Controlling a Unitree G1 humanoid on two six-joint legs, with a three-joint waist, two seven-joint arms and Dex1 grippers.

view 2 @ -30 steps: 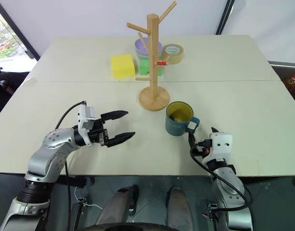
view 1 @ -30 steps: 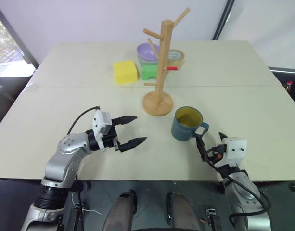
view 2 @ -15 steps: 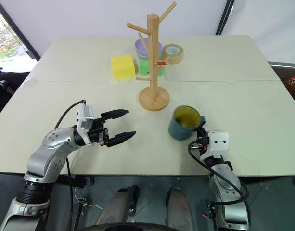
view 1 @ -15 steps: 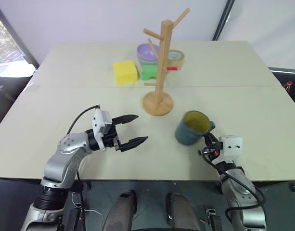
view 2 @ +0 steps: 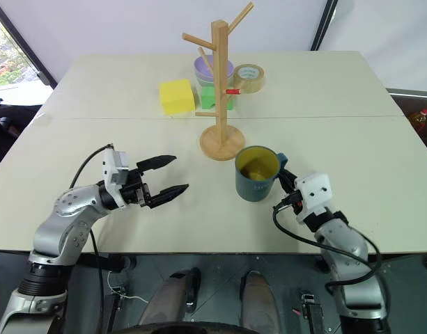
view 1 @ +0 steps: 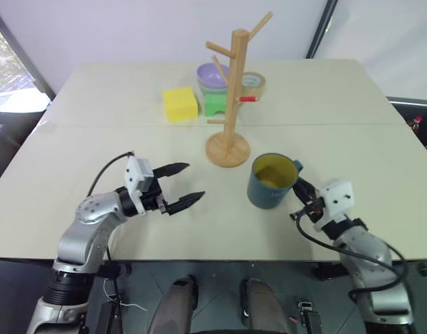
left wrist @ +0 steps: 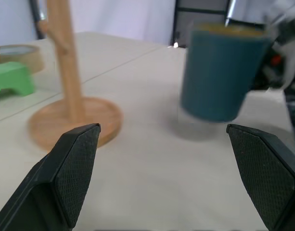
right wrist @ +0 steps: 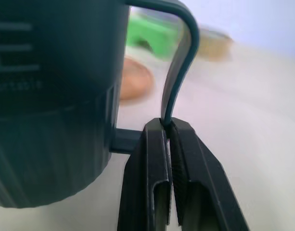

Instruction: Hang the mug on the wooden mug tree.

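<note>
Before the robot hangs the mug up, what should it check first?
1. Right gripper jaws shut on the mug handle: ok.
2. Mug lifted off the table: ok, the left wrist view shows a gap under it.
3. Mug upright: ok, roughly.
4. Wooden mug tree standing with free pegs: ok, none carries anything.
5. Left gripper out of the way: ok, jaws open, off to the mug's side.
6. Grip firm enough for the swing: cannot tell.

Teal mug (view 1: 272, 182) upright, lifted off table – beside wooden mug tree (view 1: 230, 104)
</note>
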